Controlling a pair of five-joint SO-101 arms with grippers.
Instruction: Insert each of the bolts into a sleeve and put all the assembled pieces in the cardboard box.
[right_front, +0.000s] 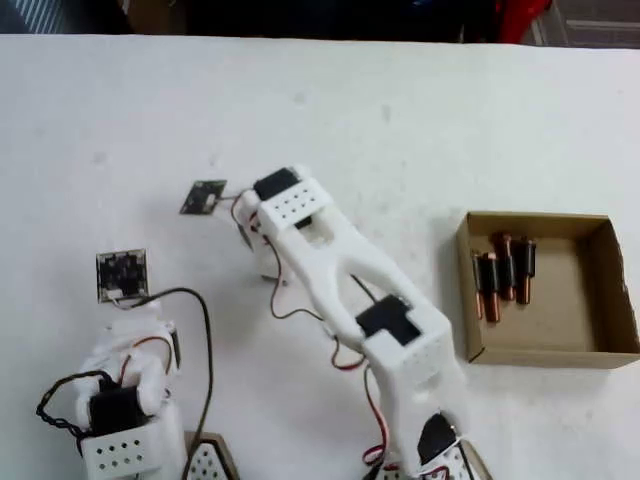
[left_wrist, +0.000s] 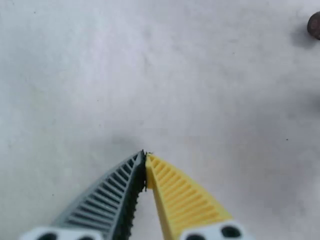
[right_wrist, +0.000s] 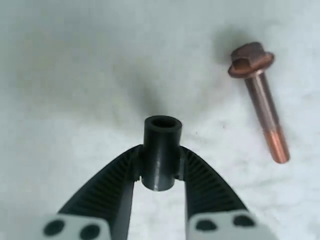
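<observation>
Right claw (right_wrist: 160, 159): pinching the black sleeve (right_wrist: 162, 137) by its sides, with the open end past the tips.
Bolt (right_wrist: 260, 102): lying on the table (right_wrist: 75, 60) near the sleeve, not touching it.
Left claw (left_wrist: 145, 159): tips pressed together, holding nothing.
Cardboard box (right_front: 467, 300): well apart from both claws, with four assembled pieces (right_front: 505, 270) inside.

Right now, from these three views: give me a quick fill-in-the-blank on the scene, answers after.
1. The right gripper is shut on a black ____.
2. The copper bolt lies loose on the ____.
3. The cardboard box holds ____ assembled pieces.
4. The left gripper is ____ and holds nothing.
Missing words: sleeve; table; four; shut.
</observation>
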